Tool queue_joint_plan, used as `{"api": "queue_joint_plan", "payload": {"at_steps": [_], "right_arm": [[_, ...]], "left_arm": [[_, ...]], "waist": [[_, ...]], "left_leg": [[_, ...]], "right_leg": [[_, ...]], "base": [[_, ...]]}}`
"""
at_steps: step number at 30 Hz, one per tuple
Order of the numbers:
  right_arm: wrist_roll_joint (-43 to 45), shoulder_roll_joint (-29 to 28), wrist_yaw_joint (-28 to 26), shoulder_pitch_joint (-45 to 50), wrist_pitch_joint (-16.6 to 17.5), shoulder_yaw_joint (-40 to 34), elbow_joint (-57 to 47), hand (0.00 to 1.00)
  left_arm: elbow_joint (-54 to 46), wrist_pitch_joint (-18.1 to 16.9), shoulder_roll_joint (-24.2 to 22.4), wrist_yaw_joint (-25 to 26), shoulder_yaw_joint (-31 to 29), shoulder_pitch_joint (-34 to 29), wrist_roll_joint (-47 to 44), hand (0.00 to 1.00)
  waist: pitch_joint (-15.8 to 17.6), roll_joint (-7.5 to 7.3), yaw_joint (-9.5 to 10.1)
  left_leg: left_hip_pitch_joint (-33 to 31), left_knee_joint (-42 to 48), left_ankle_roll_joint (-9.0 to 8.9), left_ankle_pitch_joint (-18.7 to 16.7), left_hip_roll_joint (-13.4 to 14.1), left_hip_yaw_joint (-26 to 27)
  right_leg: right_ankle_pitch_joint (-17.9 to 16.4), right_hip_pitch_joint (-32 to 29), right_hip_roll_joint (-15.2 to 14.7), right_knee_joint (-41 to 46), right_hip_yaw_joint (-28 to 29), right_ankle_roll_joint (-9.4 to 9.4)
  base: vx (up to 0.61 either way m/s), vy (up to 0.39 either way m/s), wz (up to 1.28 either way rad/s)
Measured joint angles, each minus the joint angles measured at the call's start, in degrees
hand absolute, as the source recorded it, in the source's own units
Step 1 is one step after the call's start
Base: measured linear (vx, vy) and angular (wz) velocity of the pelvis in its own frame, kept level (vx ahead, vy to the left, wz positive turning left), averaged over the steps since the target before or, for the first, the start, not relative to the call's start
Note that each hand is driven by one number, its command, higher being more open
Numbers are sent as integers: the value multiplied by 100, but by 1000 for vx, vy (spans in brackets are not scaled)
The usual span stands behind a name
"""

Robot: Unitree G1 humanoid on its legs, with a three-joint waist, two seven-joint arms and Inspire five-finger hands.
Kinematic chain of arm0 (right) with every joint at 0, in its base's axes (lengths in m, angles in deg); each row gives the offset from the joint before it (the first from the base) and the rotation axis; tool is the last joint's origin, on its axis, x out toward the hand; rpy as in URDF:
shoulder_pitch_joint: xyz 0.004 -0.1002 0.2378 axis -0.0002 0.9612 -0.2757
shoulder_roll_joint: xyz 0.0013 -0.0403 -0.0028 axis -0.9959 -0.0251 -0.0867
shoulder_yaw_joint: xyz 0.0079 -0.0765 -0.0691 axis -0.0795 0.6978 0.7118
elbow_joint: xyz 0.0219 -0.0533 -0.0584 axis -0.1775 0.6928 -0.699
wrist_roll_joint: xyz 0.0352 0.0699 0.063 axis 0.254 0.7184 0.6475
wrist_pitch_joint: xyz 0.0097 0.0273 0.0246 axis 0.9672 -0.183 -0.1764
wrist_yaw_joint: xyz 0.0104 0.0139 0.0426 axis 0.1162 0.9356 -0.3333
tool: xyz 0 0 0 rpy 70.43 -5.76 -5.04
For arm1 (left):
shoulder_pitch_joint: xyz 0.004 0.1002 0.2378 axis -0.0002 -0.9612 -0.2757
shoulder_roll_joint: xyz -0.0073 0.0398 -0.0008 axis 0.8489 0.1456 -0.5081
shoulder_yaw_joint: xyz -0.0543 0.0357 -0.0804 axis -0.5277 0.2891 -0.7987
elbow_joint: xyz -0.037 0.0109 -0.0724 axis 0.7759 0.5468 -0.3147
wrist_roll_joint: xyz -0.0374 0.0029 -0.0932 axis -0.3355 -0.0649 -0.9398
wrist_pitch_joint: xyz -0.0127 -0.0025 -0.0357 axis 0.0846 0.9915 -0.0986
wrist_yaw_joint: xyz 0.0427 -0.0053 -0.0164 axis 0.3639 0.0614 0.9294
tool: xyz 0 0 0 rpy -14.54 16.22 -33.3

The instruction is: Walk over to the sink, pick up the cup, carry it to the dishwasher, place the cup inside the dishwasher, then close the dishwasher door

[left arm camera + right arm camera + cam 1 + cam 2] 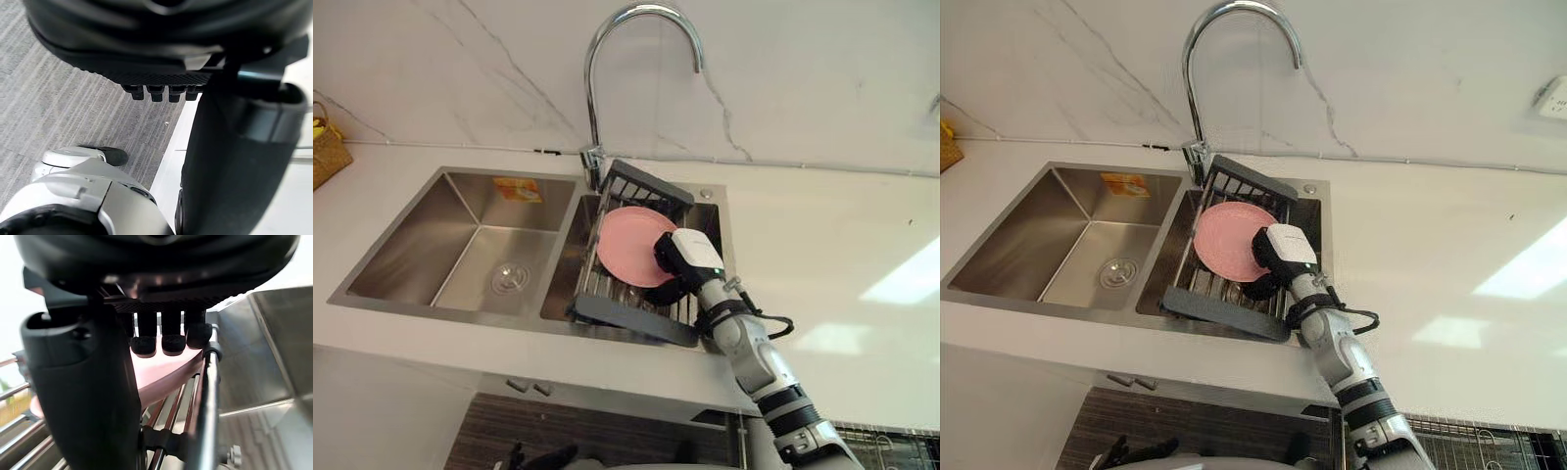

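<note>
leaning in the rack (636, 318): a pink plate (626, 245), not a cup. right hand (156, 264) pinching its rim, fingers (143, 345) on the face, thumb opposite. best lifted straight up, clear of the rack's wires. left hand (161, 39) slack, well away from the rack.

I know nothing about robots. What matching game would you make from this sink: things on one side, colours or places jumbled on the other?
Things:
1. plate
2. faucet
3. right hand
4. left basin

Descriptions:
A. shiny metal, arched high
B. bare steel with a drain in its floor
C. pink, lying in the dark rack
D. at the plate's edge

Pairs: 1-C, 2-A, 3-D, 4-B
</note>
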Motion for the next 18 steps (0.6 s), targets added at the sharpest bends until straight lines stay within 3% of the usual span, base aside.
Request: {"api": "queue_joint_plan", "payload": {"at_steps": [6,12,18], "right_arm": [[9,642,-1314,-512,-18,214,-27,0],[18,979,-1766,-1276,33,215,-26,0],[47,1193,-1861,-1799,121,216,-56,0]], "left_arm": [[40,28,17,-45,-22,110,6,100],[203,30,49,-118,-36,169,5,100],[215,44,68,-148,-36,219,15,100]], "waist": [[-72,-124,62],[-163,-279,81],[-179,-307,89]], "left_leg": [[0,16,7,-2,2,-5],[-41,82,20,-10,6,-33],[-100,158,19,-10,27,-82]], "right_leg": [[14,4,6,0,18,1],[34,22,1,-3,2,-11],[44,23,8,-3,-40,-27]], "base": [[36,37,-2],[-13,17,1],[-14,14,3]]}}
